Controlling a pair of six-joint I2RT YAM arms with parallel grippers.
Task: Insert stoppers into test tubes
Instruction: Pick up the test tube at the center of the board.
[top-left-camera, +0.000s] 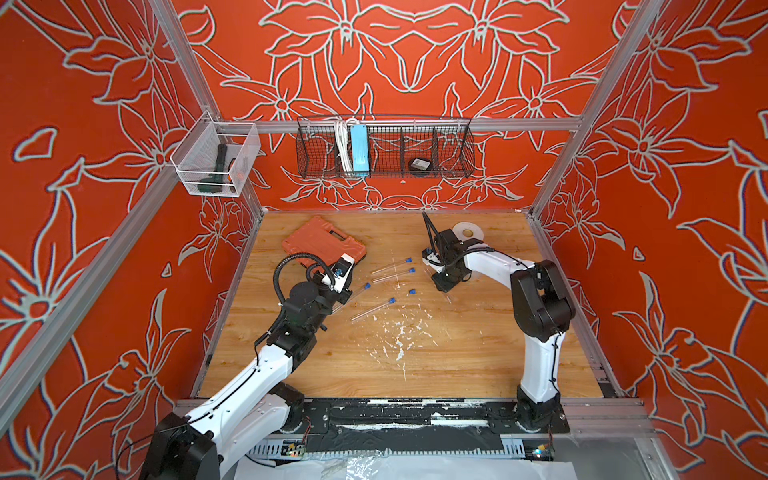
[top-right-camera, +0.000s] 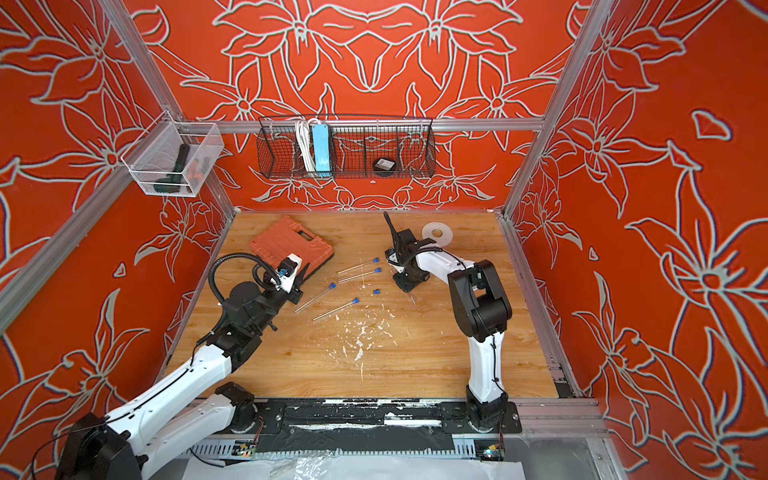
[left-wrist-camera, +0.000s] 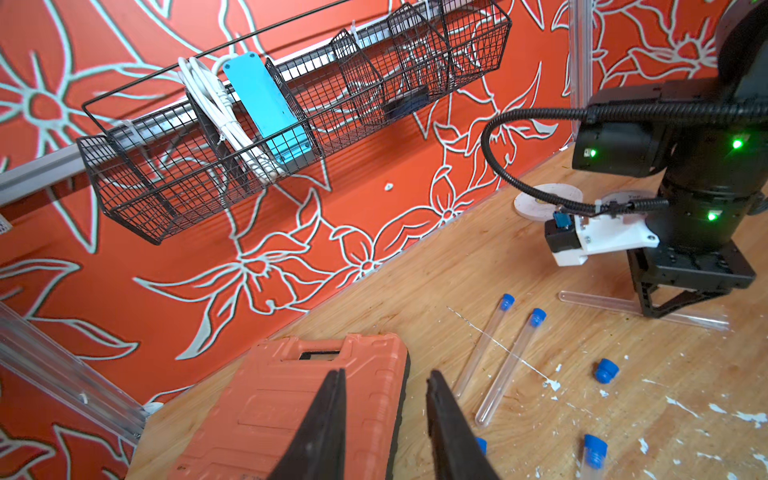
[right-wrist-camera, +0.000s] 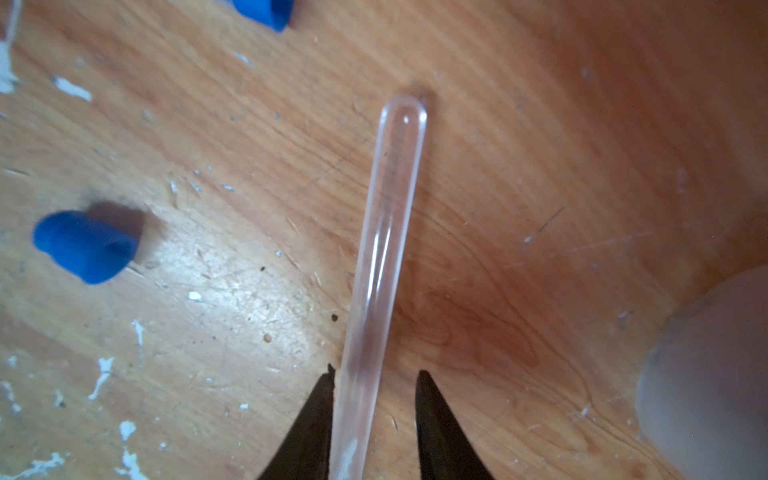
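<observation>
Where the bare tube (right-wrist-camera: 386, 232) lies: flat on the worktop (top-left-camera: 415, 361), between the jaws of the right end effector (right-wrist-camera: 376, 371), with its rounded closed end pointing away from them.
Right end effector: lowered to the worktop astride the bare tube. We see one finger (right-wrist-camera: 316, 415) touching the tube's side and a strip of wood between the tube and the other, so the jaws are not clamped.
Left end effector (left-wrist-camera: 386, 373): released, jaws apart, and we find nothing between them. The tips hang over the edge of the orange case (left-wrist-camera: 291, 399).
Loose stopper (right-wrist-camera: 85, 247): on the worktop near the bare tube, touching nothing. In both top views we place it (top-left-camera: 412, 291) (top-right-camera: 377, 291) between the right end effector and the plugged tubes.
Stoppered tubes (top-right-camera: 357, 266): we count four lying flat between the arms, each with a blue plug in its mouth. Two lie side by side.
Tape roll (top-left-camera: 467, 230): flat at the back of the worktop, behind the right arm.
</observation>
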